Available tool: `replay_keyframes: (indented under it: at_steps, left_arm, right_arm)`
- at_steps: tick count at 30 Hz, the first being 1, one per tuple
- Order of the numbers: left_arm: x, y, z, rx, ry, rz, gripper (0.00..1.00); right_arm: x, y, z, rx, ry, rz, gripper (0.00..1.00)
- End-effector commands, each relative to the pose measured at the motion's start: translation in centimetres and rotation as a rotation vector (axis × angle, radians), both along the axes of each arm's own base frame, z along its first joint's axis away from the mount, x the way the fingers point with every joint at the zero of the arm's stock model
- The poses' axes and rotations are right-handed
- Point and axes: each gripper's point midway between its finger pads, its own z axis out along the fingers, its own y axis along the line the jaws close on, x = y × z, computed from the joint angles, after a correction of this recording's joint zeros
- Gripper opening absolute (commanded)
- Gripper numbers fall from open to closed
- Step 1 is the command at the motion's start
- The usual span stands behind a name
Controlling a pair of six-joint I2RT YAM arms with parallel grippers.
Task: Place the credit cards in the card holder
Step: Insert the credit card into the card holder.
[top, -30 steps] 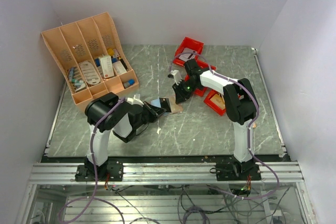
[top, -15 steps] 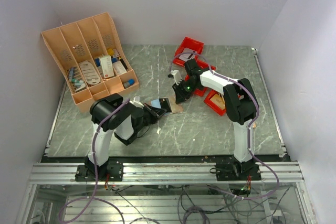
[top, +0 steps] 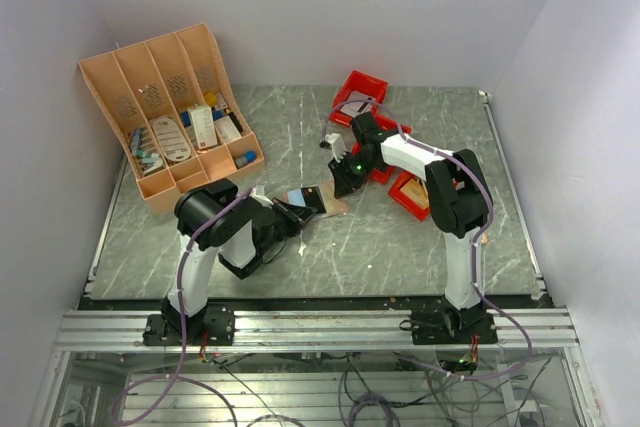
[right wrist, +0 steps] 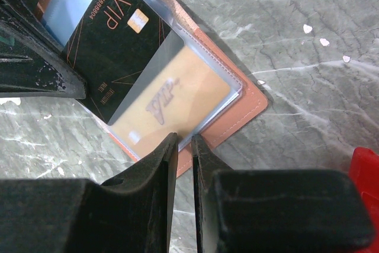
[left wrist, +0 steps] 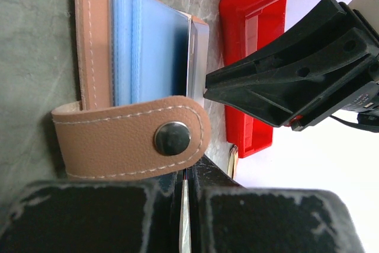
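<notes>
The card holder (top: 320,199) lay open near the middle of the surface (top: 400,247), between the two arms. The left fingers (left wrist: 89,217) were at its left edge, with its strap (left wrist: 130,140) lying just beside them. The right fingers (right wrist: 260,205) met its right side, where one black credit card (right wrist: 112,51) sat in it. An organiser rack (top: 170,107) stood in the far-left corner. One bin (top: 365,85) lay behind the holder, another bin (top: 408,197) to its right.
</notes>
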Motion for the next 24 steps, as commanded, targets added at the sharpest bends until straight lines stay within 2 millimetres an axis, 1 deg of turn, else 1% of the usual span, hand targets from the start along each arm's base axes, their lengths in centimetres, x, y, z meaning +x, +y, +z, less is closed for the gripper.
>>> replay_keyframes:
  at_steps: [1,9,14,18,19,24]
  left_arm:
    - [0.5,-0.3,1.4,-0.031,-0.071,0.031,0.07]
    - [0.3,-1.3,1.2,-0.027,-0.058,0.026,0.07]
    - [0.1,-1.3,1.0,-0.013,-0.048,0.025,0.14]
    - [0.0,-1.3,0.9,-0.007,-0.041,0.022,0.27]
    - [0.0,-1.3,0.9,-0.007,-0.04,0.022,0.28]
    - [0.0,-1.3,1.0,-0.011,-0.046,0.019,0.3]
  right_arm:
    - [-0.3,-0.3,-0.3,-0.014,-0.004,0.006,0.16]
    - [-0.3,-0.3,-0.2,-0.009,-0.004,0.007,0.17]
    - [-0.4,0.0,0.2,0.007,0.001,0.011,0.18]
    - [-0.3,0.4,1.5,0.039,-0.014,0.014,0.2]
    - [-0.3,0.5,1.9,0.047,-0.018,0.014,0.21]
    - [-0.3,1.1,4.0,0.093,-0.035,0.019,0.22]
